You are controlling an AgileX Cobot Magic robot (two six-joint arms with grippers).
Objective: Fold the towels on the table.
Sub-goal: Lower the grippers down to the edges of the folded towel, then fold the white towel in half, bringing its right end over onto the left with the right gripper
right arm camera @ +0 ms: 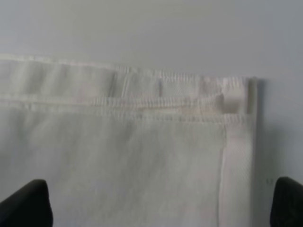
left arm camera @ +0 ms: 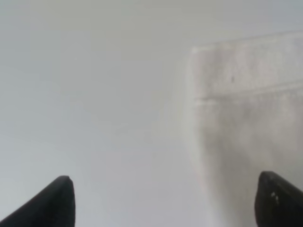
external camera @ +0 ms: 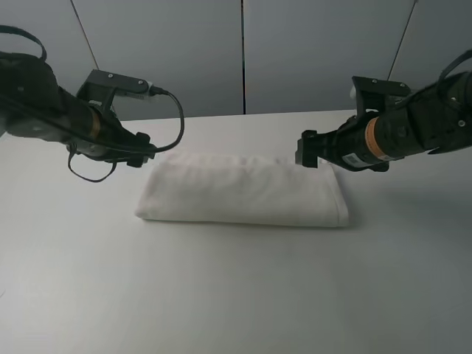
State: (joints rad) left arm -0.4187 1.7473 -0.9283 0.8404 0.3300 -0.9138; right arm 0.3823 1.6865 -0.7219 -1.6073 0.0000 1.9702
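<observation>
- The left black arm (external camera: 51, 110) reaches in from the left edge of the white matte bench (external camera: 236, 295); the left black gripper (external camera: 145, 153) hovers low, its jaws spread wide.
- The right black arm (external camera: 413, 129) reaches in from the right edge; the right black gripper (external camera: 307, 151) gapes too.

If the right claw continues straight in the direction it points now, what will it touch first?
Probably the towel: in the wrist view its hemmed corner lies straight ahead of the open right claw, though the depth is unclear.

The towel (external camera: 243, 190) is plain white, with a ribbed woven stripe along its hem. The bench (external camera: 221, 295) is plain white. The fingers (left arm camera: 56, 204) are black, and the arms (external camera: 44, 110) are black with orange bands.
</observation>
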